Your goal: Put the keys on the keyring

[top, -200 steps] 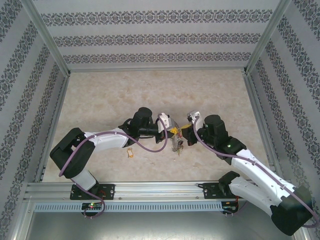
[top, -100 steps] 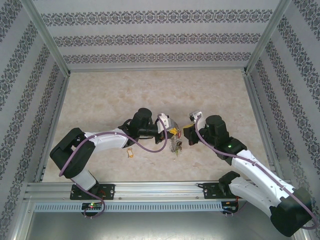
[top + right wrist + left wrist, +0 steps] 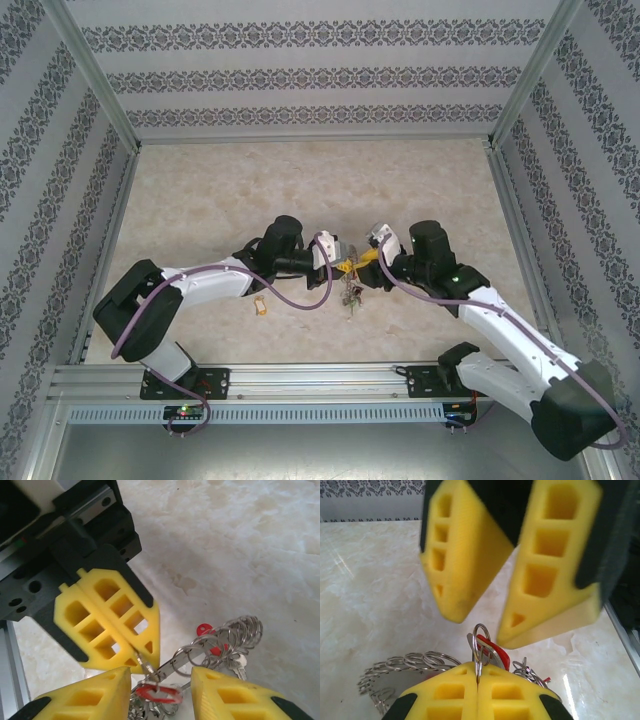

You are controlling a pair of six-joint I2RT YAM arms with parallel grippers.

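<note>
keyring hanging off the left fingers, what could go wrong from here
First, the left fingers are shut on just one thin wire loop of the keyring, so the heavy bunch of keys could twist it loose. Second, the right fingers stand open around the red-tagged key. Whether that key is fully threaded is unclear, so it might drop to the table.

Left hand point(image 3: 477, 674) and right hand point(image 3: 161, 680) hem the keyring point(image 3: 235, 630); table point(image 3: 240, 540) open.
</note>
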